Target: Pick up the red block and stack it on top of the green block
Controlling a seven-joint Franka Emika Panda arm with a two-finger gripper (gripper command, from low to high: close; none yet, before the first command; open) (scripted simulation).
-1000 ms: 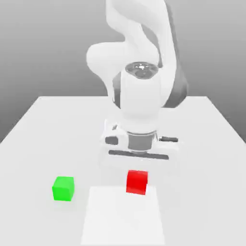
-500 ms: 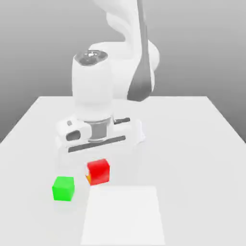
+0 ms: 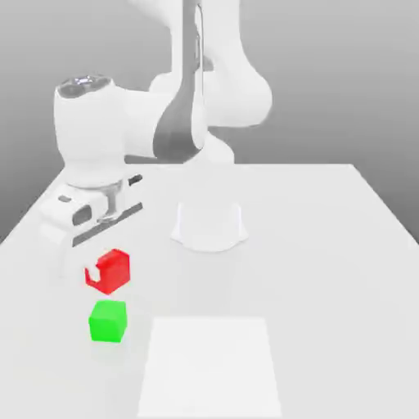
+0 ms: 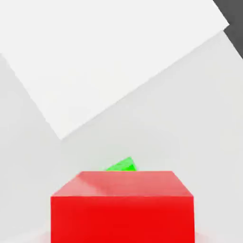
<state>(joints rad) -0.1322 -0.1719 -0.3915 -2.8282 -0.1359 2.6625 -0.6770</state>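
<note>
The red block (image 3: 109, 271) hangs in the air under the white hand, held by my gripper (image 3: 106, 274), which is shut on it. Just below it, on the table at the exterior view's left front, rests the green block (image 3: 108, 321). A small gap separates the two cubes. In the hand view the red block (image 4: 122, 205) looms close, and a sliver of the green block (image 4: 122, 165) peeks out beyond its far edge.
The white table (image 3: 327, 270) carries a paler square patch (image 3: 209, 367) near its front edge, to the exterior view's right of the green block. My arm's round base (image 3: 209, 225) stands at the table's middle back. The same patch (image 4: 109, 57) appears in the hand view.
My hand has swung toward the exterior view's left, carrying the red block from beside the pale patch to a spot just above the green block. The green block has stayed put.
</note>
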